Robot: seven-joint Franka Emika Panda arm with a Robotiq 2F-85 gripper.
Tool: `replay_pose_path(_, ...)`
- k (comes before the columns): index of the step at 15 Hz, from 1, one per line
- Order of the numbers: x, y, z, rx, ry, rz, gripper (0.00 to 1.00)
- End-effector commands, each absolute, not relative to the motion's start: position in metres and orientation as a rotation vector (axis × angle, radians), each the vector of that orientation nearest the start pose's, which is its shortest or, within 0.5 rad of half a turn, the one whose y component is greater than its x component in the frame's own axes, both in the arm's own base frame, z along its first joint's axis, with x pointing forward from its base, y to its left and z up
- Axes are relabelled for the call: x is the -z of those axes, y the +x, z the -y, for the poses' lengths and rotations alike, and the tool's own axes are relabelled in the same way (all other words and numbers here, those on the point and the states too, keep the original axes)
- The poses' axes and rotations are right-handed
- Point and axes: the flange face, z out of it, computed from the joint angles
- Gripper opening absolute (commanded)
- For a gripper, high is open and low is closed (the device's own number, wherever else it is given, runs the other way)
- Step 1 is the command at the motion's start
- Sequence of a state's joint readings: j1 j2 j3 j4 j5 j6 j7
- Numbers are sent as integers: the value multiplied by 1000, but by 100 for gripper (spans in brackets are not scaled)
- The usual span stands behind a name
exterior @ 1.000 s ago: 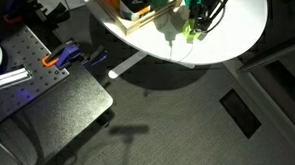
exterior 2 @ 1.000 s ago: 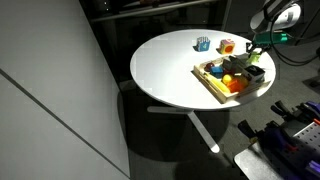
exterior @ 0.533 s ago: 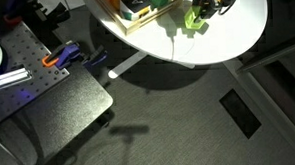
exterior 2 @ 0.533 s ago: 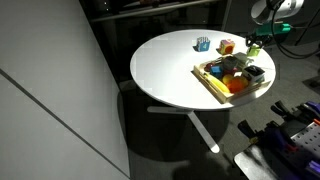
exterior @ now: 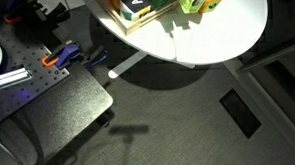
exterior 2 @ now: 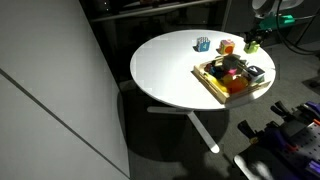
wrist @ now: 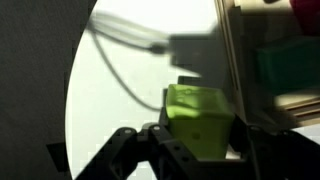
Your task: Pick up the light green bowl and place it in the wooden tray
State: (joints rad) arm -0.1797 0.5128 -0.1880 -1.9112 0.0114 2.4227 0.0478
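Note:
My gripper point(wrist: 200, 135) is shut on the light green bowl point(wrist: 198, 108), which looks pale yellow-green and boxy from here. In both exterior views the bowl point(exterior: 191, 2) point(exterior 2: 253, 46) hangs in the gripper point(exterior 2: 256, 40) above the table, just beside the end of the wooden tray point(exterior 2: 208, 82). The tray's light wood rim point(wrist: 228, 60) runs right next to the bowl in the wrist view, with a darker green piece point(wrist: 285, 65) inside it. The tray point(exterior: 135, 25) holds several coloured objects.
The round white table point(exterior 2: 165, 70) also carries a small blue object point(exterior 2: 203, 43) and an orange multicolour object point(exterior 2: 226, 46) behind the tray. A grey platform point(exterior: 48, 102) with orange and blue parts stands beside the table. The floor around is dark.
The gripper has risen from the tabletop with the light green bowl in it, moving up and toward the tray's end.

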Motion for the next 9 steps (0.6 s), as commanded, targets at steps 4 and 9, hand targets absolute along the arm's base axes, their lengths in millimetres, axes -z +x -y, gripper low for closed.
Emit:
replay_pose_path(4,-246,569,182,45,-3201,-311,29)
replay_pose_path(9,-241,566,159,99,-3202,-193,29)
